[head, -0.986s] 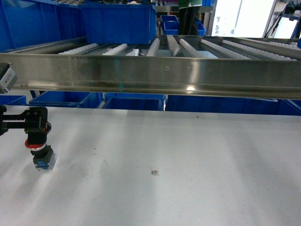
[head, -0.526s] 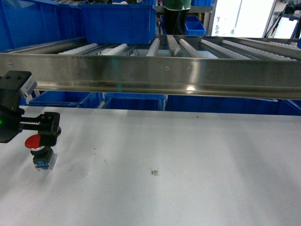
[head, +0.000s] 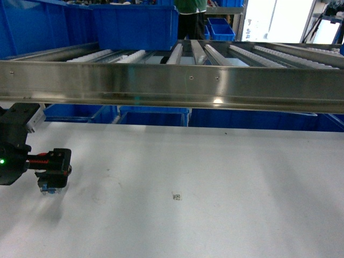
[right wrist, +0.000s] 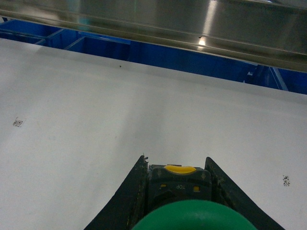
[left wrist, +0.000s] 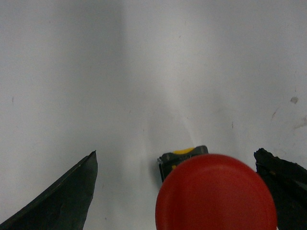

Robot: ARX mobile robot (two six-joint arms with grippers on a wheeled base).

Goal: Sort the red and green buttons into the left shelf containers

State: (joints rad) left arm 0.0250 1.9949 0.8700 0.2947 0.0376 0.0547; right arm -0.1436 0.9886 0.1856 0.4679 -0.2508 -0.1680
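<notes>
- White tabletop (head: 215, 177) in front of me, a stainless roller shelf (head: 177, 80) across the top of the head view, and large deep bright blue plastic bins (head: 134, 24) on its left end.
- Left gripper (head: 52, 171) is low at the table's left edge. Its black fingers (left wrist: 62, 201) stand wide on either side of the red mushroom-cap push button (left wrist: 216, 196), with a clear gap on the left side. No grip yet. Button stands on the table.
- Right gripper (right wrist: 177, 191) isn't in the head view. On its wrist cam the jaws are closed on the switch block of the green mushroom-cap push button (right wrist: 189, 216), held above the table.
- Progress, as I judge it: nothing binned yet. Green is in hand, red still needs grasping, then both go up to the left bins.
</notes>
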